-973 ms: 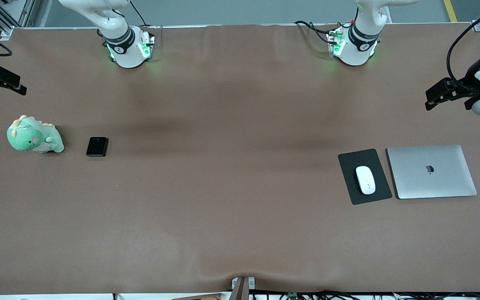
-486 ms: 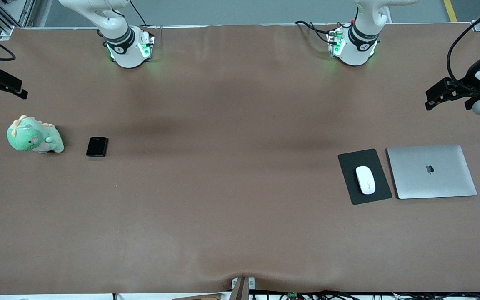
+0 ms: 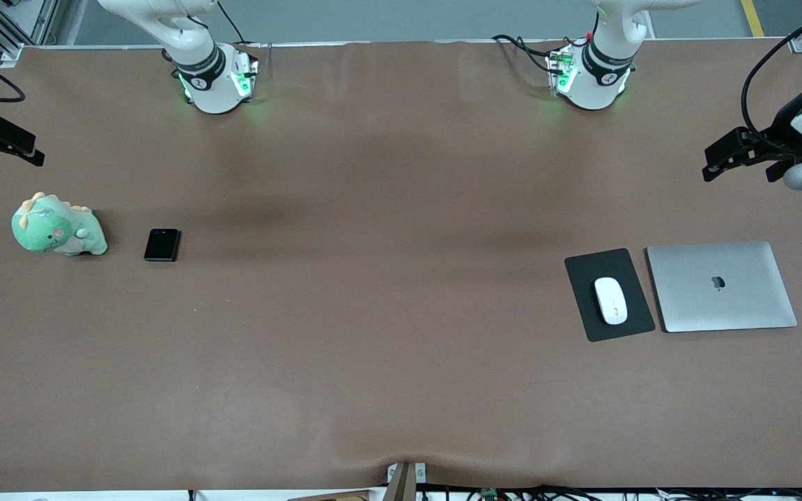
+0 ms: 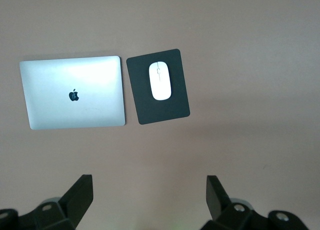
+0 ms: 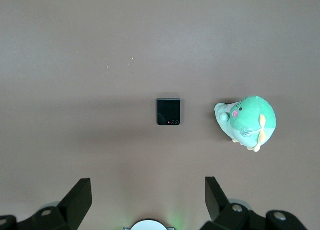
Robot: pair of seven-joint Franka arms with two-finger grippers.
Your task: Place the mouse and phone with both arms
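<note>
The mouse lies flat on the mouse pad, its long axis running with the pad's long side, well inside the pad's edges; from the pad's centre it sits toward 6 o'clock in the front view. This is a position the task sentence could want as a result, and equally one from which a pickup could begin; the pictures do not settle which. The mouse is a smooth, glossy white oval with a low domed back, likely slippery across its width. The pad is a thin matte black rectangle, set just beside the closed laptop, a flat silver slab with rounded corners at the pad's 3 o'clock. The phone lies flat on the worktop toward the right arm's end, a small dark near-square block with a glossy face; a green plush dinosaur, soft and rounded, sits near it at 9 o'clock. The worktop covering is brown, matte and slightly rippled. The left claw hangs high with fingers spread, looking down on mouse, pad and laptop. The right claw hangs likewise, fingers spread, over phone and plush. Neither holds anything.
</note>
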